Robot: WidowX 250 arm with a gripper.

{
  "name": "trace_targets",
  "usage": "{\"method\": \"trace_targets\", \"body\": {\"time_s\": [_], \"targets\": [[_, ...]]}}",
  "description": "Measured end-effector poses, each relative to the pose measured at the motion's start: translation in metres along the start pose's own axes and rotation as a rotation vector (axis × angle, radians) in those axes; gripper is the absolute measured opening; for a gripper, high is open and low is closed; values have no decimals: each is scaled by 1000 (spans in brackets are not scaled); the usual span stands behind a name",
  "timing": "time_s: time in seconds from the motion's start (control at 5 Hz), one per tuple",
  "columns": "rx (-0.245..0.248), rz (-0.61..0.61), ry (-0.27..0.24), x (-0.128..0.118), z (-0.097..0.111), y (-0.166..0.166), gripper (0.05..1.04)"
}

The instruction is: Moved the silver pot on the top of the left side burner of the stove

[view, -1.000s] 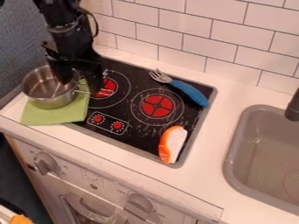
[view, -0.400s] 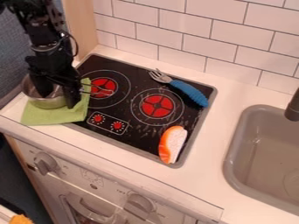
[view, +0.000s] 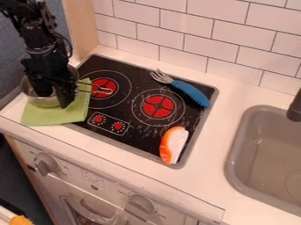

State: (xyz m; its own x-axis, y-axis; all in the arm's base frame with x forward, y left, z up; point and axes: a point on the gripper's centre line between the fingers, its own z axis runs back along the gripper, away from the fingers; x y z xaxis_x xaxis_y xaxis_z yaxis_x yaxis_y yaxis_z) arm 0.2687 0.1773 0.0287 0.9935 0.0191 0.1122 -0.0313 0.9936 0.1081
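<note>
The black gripper [view: 54,97] hangs at the left, over the silver pot [view: 44,102]. Its fingers stand apart, one down inside the pot and the other outside the wall on the right, with the rim between them. Under the pot lies a green cloth [view: 66,115], left of the stove [view: 136,139]. The pot's wire handle points right, over the stove's left burner [view: 104,86]. Much of the pot's inside and right wall is hidden by the gripper.
On the stove's back right lies a fork with a blue handle [view: 189,93]. An orange and white toy piece [view: 174,145] rests near the front right corner. The right burner [view: 158,107] lies between them. A grey sink [view: 258,165] is at the right.
The gripper has moved left and lower, so that its fingers now straddle the pot's right wall. The pot shows little if any movement.
</note>
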Motion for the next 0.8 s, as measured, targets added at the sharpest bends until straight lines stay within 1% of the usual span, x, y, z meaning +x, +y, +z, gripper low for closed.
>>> {"method": "trace_targets", "body": {"time_s": [0.2,0.4,0.6,0.8], "targets": [[-1,-7,-3,3,0,-5,357],[4,-22,7,3,-3,-13,154],[11,-38,14,2,-5,-18,82],[6,-58,15,4,-5,-26,81]]}}
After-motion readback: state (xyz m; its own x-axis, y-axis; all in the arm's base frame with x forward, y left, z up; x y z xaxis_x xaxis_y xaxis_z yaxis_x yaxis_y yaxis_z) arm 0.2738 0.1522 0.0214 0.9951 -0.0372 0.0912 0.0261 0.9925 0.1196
